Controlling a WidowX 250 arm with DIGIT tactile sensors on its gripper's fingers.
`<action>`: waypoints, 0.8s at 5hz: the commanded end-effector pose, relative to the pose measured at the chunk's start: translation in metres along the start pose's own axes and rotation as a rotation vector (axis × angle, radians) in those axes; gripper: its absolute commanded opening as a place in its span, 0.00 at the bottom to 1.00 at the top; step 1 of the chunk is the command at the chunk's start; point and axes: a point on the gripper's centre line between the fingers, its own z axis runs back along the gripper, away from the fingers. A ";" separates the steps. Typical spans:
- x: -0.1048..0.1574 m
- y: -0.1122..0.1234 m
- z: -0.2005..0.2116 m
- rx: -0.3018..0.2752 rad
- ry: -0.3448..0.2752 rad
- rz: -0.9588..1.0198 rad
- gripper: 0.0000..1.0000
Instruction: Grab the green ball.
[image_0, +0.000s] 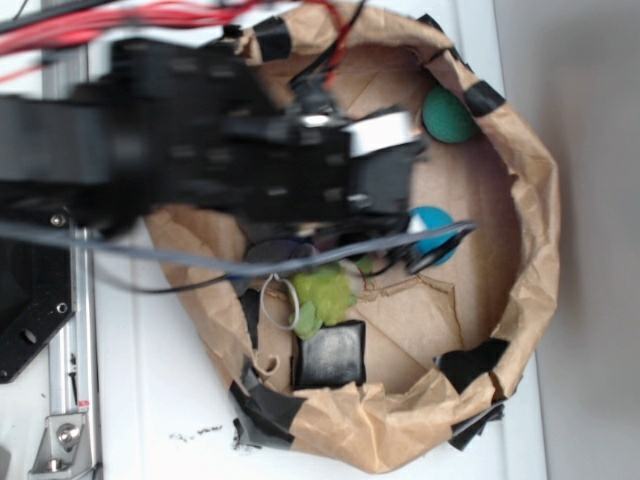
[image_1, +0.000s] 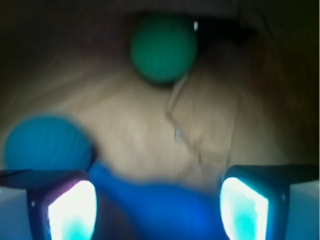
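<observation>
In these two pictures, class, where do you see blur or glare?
Exterior view: the arm is smeared, while the green ball and paper rim stay fairly sharp. Wrist view: soft throughout; the fingertips glow with glare, and the teal-blue ball is fuzzy.

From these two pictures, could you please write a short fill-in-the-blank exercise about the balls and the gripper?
1. The green ball lies inside a nest of brown ____.
2. In the wrist view, the gripper is ____, with nothing in its grip.
3. In the wrist view, the ball closer to the gripper is the ____ one.
4. The black square object lies next to the lime-green ____ toy.

Missing words: paper; open; blue; plush
</observation>
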 end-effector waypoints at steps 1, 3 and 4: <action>0.045 0.024 -0.012 0.039 -0.028 -0.016 1.00; 0.047 0.020 -0.033 0.166 -0.021 0.000 1.00; 0.044 0.023 -0.032 0.236 -0.049 0.028 1.00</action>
